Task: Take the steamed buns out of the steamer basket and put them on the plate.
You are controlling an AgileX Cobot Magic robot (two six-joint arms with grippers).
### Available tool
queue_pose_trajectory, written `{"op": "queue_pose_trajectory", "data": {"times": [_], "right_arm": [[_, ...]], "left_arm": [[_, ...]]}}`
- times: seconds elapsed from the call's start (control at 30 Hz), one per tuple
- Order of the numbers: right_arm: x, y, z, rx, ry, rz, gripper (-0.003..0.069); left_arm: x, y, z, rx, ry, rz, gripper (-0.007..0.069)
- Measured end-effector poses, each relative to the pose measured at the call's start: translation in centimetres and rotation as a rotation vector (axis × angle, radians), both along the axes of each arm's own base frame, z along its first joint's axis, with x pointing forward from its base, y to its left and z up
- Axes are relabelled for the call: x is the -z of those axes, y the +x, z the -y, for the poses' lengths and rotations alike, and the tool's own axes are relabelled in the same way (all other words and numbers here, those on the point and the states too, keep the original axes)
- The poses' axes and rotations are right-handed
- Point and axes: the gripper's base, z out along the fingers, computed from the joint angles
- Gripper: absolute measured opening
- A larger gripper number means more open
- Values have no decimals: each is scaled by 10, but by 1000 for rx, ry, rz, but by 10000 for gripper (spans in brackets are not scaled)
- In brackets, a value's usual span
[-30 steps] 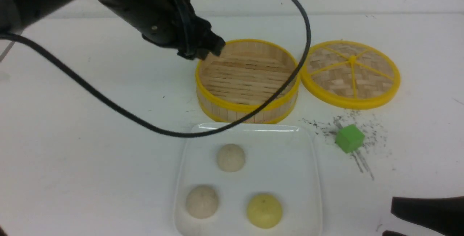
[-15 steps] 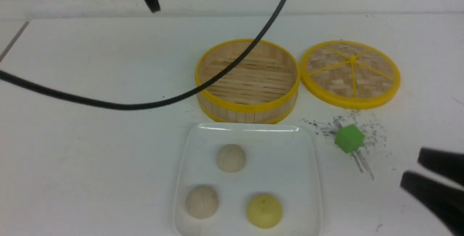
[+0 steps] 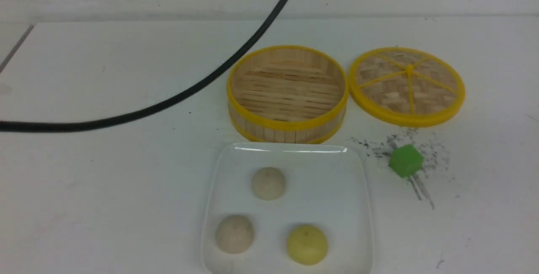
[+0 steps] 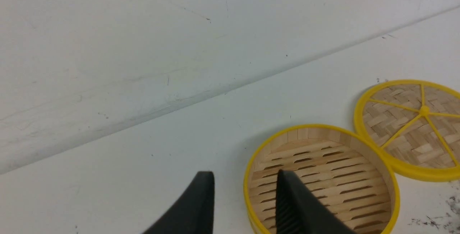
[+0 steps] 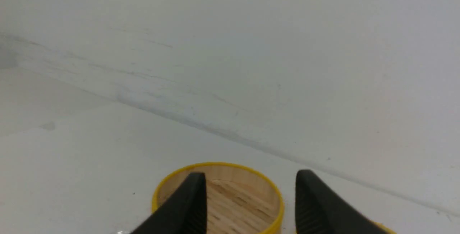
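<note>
All three steamed buns rest on the white square plate: an off-white one toward the far side, another off-white one at near left, and a pale yellow one at near right. Just behind the plate stands the steamer basket, its slatted floor bare. Neither gripper shows in the front view. In the left wrist view my left gripper hovers open above the basket's rim, nothing between its fingers. My right gripper is open and empty too, with the basket beyond its tips.
A flat woven lid with yellow spokes lies right of the basket, touching it. A green cube sits on dark scuff marks right of the plate. A black cable hangs across the left of the table. The wall rises behind.
My left arm has lifted away from the basket and out of the top of the front view, its cable swinging left. My right gripper has left the front view's lower right corner.
</note>
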Motion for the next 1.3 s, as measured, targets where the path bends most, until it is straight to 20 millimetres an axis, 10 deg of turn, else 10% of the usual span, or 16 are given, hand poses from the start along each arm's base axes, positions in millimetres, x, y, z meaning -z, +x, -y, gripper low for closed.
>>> {"op": "queue_pose_trajectory", "data": {"times": [0.47, 0.97, 1.3], "right_arm": [[-58, -51, 41, 88, 275, 247, 351], [42, -65, 42, 4, 295, 152, 351], [52, -63, 37, -22, 283, 118, 349]], "left_arm": [[6, -2, -4, -28, 47, -69, 270], [2, -1, -2, -10, 10, -27, 270], [1, -1, -1, -8, 6, -18, 267]]}}
